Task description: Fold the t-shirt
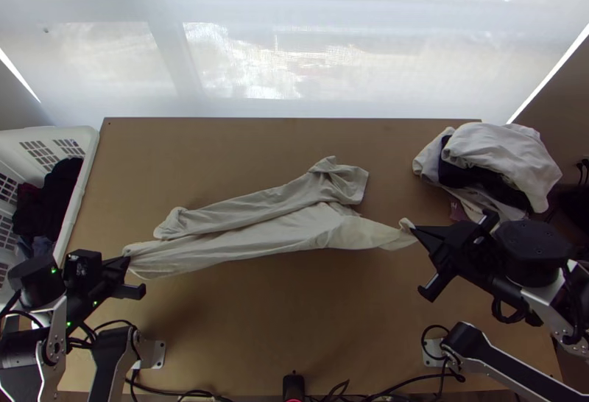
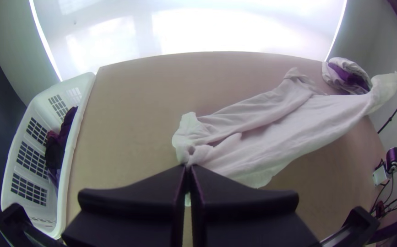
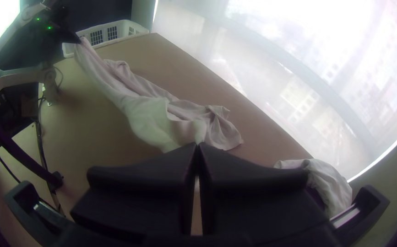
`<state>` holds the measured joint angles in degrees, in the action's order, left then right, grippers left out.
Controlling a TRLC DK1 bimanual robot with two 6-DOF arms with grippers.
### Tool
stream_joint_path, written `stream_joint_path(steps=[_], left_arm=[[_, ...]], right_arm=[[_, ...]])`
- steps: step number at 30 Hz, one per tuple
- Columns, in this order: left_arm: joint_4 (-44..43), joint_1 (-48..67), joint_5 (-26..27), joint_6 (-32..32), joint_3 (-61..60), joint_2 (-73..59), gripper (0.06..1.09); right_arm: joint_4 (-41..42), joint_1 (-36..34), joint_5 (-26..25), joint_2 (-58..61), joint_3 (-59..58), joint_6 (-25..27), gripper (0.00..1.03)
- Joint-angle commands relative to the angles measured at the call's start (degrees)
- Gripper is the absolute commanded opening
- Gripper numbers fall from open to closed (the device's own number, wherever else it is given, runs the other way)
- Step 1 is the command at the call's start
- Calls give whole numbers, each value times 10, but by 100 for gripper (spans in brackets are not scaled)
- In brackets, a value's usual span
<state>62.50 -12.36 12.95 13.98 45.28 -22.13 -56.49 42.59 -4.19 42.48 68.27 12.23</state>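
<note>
T-shirt of pale grey cloth [image 1: 258,238], drawn out lengthwise across the middle of the light wooden desk [image 1: 294,314] in two wrinkled bands; layering not readable, end toward the far right corner bunched. Left gripper [image 1: 125,259]: closed on the near band's end, close to the desk's left edge. Right gripper [image 1: 414,230]: closed on the opposite end, cloth pulled to a narrow peak. Step in hand, as judged: stretching the near side straight, no neat fold yet. Next move, likely: keep both grips, even out the tension, carry both held ends together toward the far edge, lower flat, then let go. At the left edge: white slotted plastic basket [image 1: 82,174]. Near the far right corner: heap of whitish and dark cloth [image 1: 504,153].
</note>
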Motion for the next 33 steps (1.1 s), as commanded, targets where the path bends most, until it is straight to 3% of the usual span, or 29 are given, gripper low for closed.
stream_joint_path(steps=[1,13,25,33], left_arm=[[31,4,16,0,10,25,9],[-48,5,23,6,-37,-34,9],[-198,-2,23,9,-62,-174,9],[-271,-17,23,16,-62,-259,9]], right_arm=[[-20,1,0,-14,11,-7,3],[120,-5,-1,73,-56,23,3],[292,-117,52,237,-67,61,3],[356,-160,70,364,-7,70,3]])
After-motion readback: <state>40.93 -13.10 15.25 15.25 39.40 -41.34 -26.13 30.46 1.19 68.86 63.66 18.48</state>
